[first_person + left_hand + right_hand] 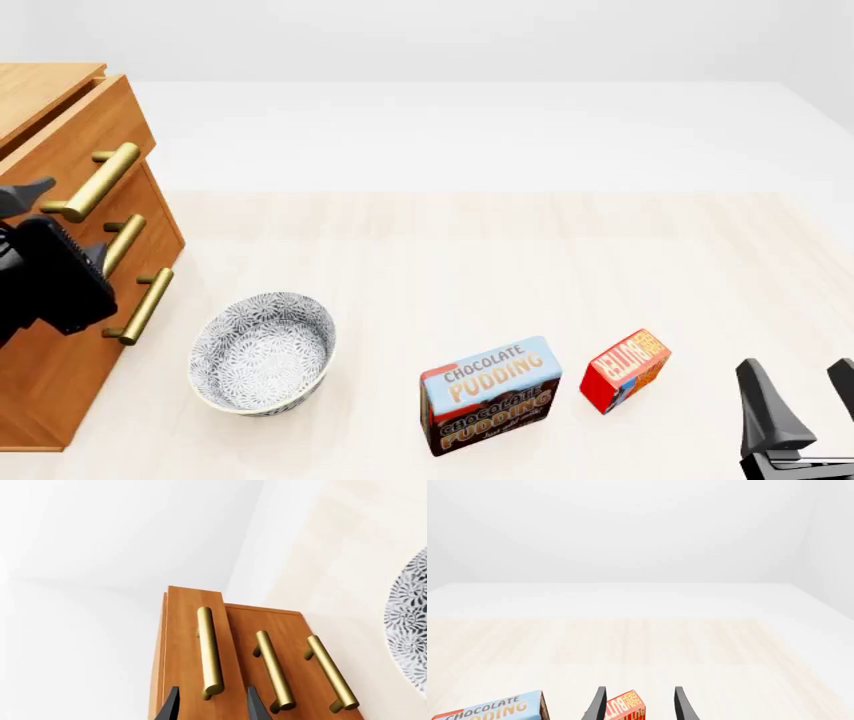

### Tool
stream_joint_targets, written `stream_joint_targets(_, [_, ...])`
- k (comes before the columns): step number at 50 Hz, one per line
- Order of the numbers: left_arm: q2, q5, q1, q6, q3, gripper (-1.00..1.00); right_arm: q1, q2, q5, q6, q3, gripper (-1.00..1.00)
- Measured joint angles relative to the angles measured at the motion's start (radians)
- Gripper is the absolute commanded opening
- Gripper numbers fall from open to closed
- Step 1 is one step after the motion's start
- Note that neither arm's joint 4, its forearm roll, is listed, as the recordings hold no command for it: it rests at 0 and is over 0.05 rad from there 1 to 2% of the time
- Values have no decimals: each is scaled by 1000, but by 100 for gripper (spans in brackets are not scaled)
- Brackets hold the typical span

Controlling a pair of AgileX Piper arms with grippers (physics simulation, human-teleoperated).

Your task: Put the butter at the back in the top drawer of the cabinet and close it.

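Observation:
The butter point(625, 370), a small red and orange box, stands on the table to the right of the pudding box; it also shows in the right wrist view point(625, 708). The cabinet point(54, 360) stands at the left edge. Its top drawer point(74, 125) sticks out a little beyond the two lower ones. My left gripper point(212, 707) is open, with the near end of the top drawer's brass handle point(209, 652) between its fingers; in the front view it point(20, 200) sits beside that handle point(94, 180). My right gripper point(805, 395) is open and empty, to the right of the butter and nearer to me.
A blue-and-brown Chocolate Pudding box point(490, 395) stands left of the butter. A patterned grey bowl point(263, 352) sits between the cabinet and the pudding box. The two lower drawers point(300, 665) are shut flush. The light wooden table point(507, 250) runs back to a white wall.

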Motion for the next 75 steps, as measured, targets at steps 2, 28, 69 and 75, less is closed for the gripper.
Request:
stream_joint_targets(2, [4, -2, 1, -1, -1, 100, 0, 0, 0, 0, 0, 100])
stream_joint_targets(28, [57, -30, 6, -14, -13, 100, 0, 0, 0, 0, 0, 100])
stream_joint_targets(69, [102, -67, 15, -18, -30, -100, 0, 0, 0, 0, 0, 100])
stream_joint_targets(75, [103, -70, 15, -20, -29, -100, 0, 0, 0, 0, 0, 100])
